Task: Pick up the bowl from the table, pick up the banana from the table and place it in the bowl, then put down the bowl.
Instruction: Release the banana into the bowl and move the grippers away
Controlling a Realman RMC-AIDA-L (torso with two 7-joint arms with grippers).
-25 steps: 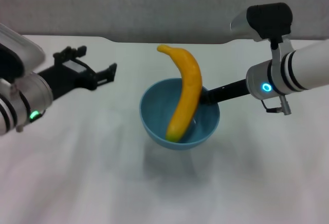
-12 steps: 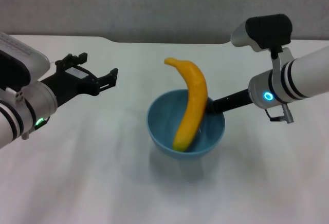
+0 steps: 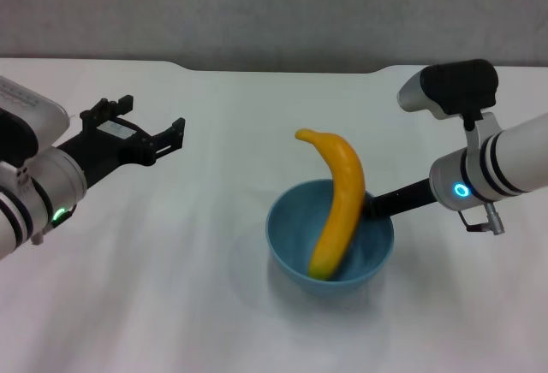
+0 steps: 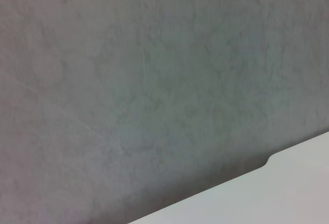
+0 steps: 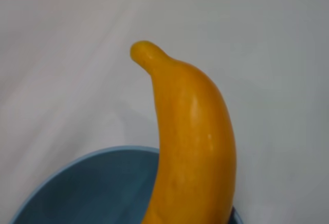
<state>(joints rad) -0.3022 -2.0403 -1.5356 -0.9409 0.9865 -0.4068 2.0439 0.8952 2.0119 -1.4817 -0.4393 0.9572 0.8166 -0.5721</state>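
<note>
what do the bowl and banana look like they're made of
The bowl: smooth light-blue plastic or glazed ceramic, going by its even colour and soft sheen; which one cannot be told. The banana: yellow-orange skin, greenish at the lower tip, with glossy highlights and no spots, so it may be a plastic replica, though real fruit is not ruled out.

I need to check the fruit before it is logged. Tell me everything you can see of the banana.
The banana is a single unpeeled one, smooth yellow-orange skin with a faint sheen, strongly curved. It stands steeply in the light-blue bowl, lower end on the bowl's inside, upper body leaning on the rim at the robot's right, and its narrow top end sticks up well above the rim. Only the bowl visibly touches it. The right gripper reaches the bowl's rim just beside it.
</note>
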